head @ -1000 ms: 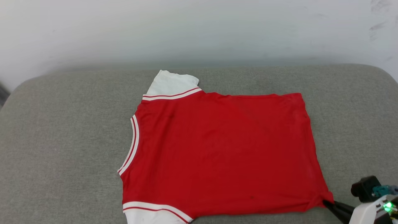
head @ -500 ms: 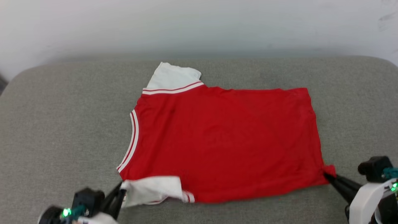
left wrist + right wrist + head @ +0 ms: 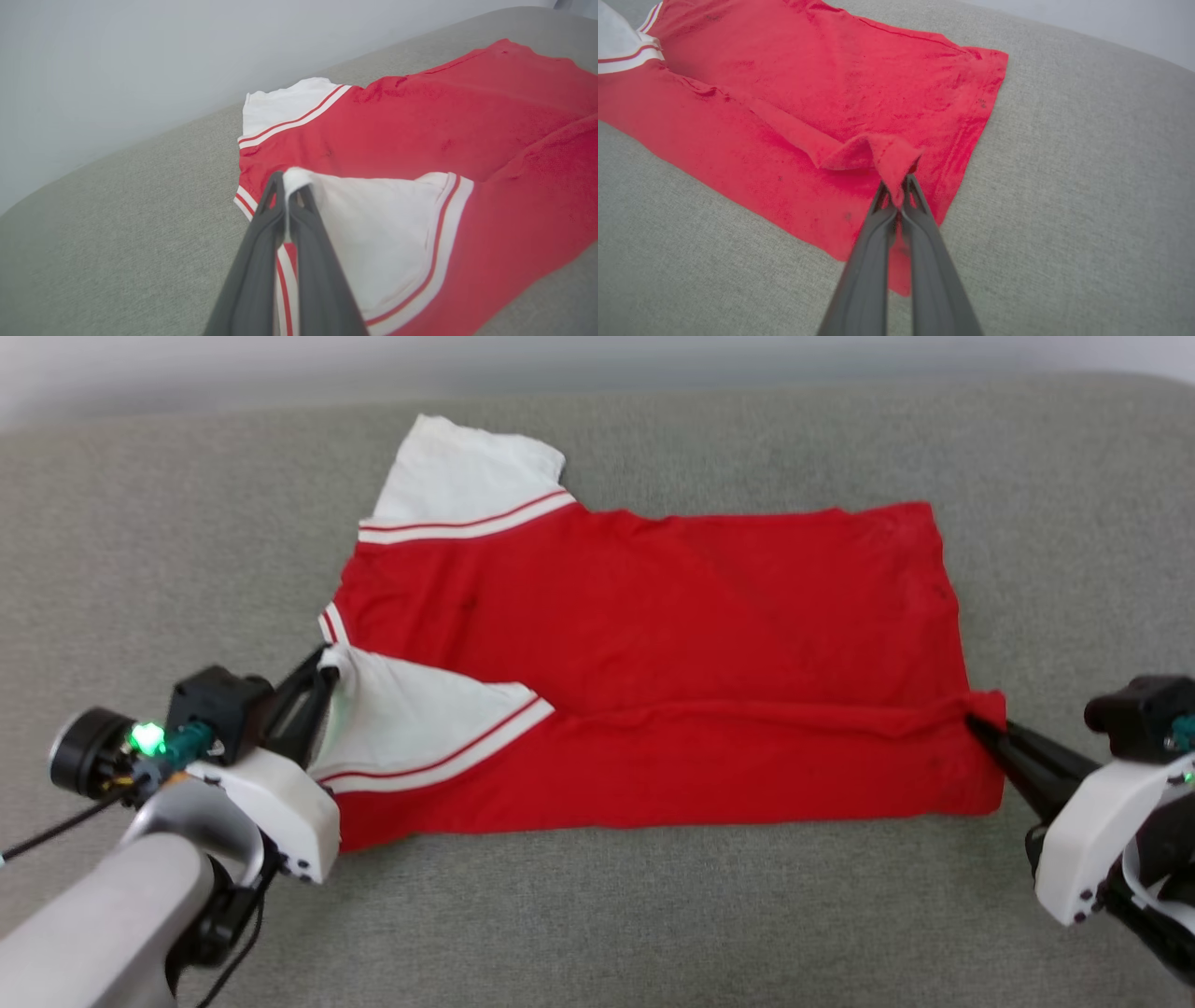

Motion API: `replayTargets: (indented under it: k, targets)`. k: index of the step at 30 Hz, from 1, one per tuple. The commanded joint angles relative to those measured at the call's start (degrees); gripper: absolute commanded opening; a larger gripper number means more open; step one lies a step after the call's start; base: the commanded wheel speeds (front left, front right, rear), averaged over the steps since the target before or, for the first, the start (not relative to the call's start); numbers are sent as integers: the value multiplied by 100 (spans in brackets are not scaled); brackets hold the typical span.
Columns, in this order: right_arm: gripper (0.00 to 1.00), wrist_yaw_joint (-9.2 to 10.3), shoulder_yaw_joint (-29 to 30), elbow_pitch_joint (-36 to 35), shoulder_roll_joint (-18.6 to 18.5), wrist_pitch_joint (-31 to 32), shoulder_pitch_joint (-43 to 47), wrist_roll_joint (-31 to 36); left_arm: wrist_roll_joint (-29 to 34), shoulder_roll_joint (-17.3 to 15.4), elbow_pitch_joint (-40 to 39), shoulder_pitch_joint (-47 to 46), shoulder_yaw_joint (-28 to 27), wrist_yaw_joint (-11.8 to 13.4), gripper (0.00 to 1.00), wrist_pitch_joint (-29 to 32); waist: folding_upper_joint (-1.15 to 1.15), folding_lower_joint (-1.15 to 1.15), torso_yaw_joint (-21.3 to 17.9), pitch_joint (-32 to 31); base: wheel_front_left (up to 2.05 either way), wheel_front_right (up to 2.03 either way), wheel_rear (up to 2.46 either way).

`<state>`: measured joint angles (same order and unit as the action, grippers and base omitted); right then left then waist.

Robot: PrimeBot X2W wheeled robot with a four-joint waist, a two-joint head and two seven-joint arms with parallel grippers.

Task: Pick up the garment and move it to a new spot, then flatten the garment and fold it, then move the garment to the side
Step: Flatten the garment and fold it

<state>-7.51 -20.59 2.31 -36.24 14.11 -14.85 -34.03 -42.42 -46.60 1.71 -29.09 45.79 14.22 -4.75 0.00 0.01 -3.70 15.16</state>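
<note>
One garment (image 3: pixel 709 616), red back up, lies on the grey cushion (image 3: pixel 653 915), near edge folded over itself. Your left gripper (image 3: pixel 327 674) pinches its near white sleeve; your right gripper (image 3: pixel 977 725) pinches the right hem corner.

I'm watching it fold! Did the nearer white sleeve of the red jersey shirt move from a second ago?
Yes. The nearer white sleeve, pinched by the left gripper, has folded over the red shirt body, toward the far white sleeve.
</note>
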Motion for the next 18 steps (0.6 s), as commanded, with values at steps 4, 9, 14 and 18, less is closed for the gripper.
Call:
replayTargets:
  k: [4,9,14,18]
  targets:
    - [0,5,34,203,134,101,-365,10,7,94,429,-351,-15,-229,0,25,0,-1,-127,477,0,0,0]
    - [0,5,-76,609,202,163,-720,79,-113,284,1093,-583,-7,-540,0,6,0,-1,-145,715,0,0,0]
    - [0,5,-311,1105,205,152,-1003,105,-80,427,1698,-663,124,-757,0,-33,0,-1,-167,800,0,0,0]
    - [0,7,-499,1421,214,96,-1127,32,-150,579,2087,-675,201,-925,0,-65,0,-1,-149,760,0,0,0]
